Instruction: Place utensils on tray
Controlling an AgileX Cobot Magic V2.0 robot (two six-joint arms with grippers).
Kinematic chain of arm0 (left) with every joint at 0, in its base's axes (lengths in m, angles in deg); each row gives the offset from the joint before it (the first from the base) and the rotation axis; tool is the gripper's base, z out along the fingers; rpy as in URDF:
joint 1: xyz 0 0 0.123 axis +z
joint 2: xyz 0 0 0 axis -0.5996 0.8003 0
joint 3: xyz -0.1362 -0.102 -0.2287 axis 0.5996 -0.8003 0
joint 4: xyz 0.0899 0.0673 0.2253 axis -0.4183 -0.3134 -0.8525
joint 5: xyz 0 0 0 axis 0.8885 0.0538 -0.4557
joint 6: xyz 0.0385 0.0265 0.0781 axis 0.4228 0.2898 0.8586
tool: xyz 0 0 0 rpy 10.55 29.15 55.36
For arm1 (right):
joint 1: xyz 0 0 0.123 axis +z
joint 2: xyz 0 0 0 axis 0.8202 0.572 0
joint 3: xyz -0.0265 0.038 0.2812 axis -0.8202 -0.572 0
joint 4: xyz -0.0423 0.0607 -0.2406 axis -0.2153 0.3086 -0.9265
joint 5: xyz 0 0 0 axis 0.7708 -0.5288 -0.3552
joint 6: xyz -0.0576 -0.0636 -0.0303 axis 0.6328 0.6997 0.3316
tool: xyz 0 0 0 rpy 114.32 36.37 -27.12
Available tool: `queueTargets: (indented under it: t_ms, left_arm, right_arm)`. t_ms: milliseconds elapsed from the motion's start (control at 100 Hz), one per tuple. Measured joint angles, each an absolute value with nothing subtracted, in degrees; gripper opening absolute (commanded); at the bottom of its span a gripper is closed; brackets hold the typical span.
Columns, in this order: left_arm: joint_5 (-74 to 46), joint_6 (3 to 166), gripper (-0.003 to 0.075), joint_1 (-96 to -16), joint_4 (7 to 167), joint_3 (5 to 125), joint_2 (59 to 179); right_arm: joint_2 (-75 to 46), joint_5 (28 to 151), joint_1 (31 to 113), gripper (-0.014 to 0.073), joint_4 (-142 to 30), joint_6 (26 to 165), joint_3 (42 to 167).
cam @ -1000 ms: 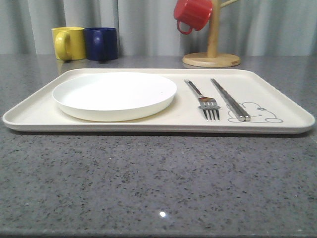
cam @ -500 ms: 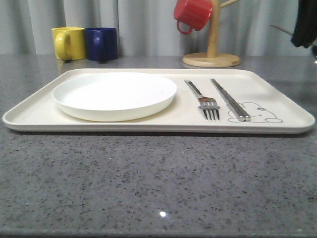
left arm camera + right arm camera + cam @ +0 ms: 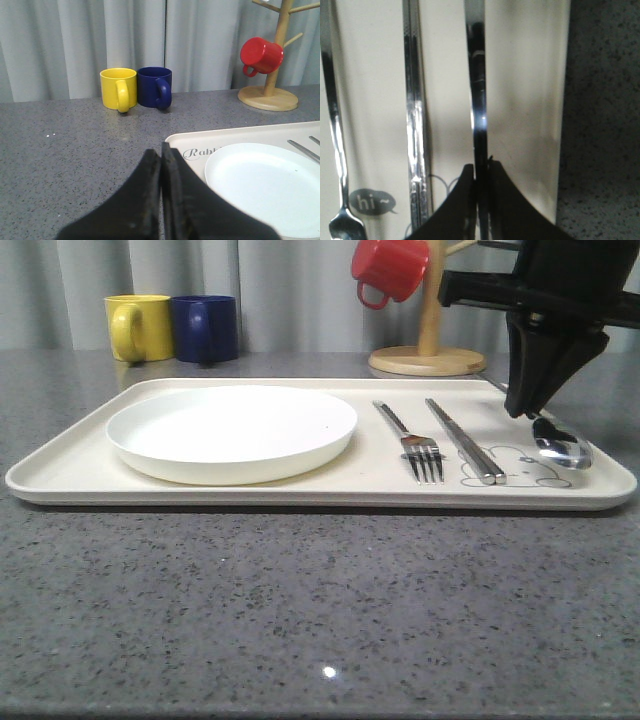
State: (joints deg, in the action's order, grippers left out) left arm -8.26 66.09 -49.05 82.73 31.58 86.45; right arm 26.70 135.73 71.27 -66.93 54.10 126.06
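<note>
Front view: right hand pinching spoon over tray

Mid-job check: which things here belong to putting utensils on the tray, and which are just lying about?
Part of the job:
fork
chopsticks
spoon, held in the right gripper
tray

Just lying about:
white plate
yellow mug
blue mug
red mug on the wooden mug tree
</note>
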Motion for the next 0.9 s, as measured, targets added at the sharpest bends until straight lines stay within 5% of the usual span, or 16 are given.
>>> queueTargets:
  t_ms: [450, 900]
  left_arm:
    - [-8.26, 66.09, -0.0017, -49.05, 82.73, 31.58, 86.45]
    - [-8.26, 66.09, -0.0017, -49.05, 82.73, 31.58, 86.45]
  right_arm:
    - [28.92, 135.52, 71.27, 0.0315, -66.93, 53.34, 126.06]
    - [19.38, 133.77, 68.96, 0.0324, -74.19, 56.30, 126.30]
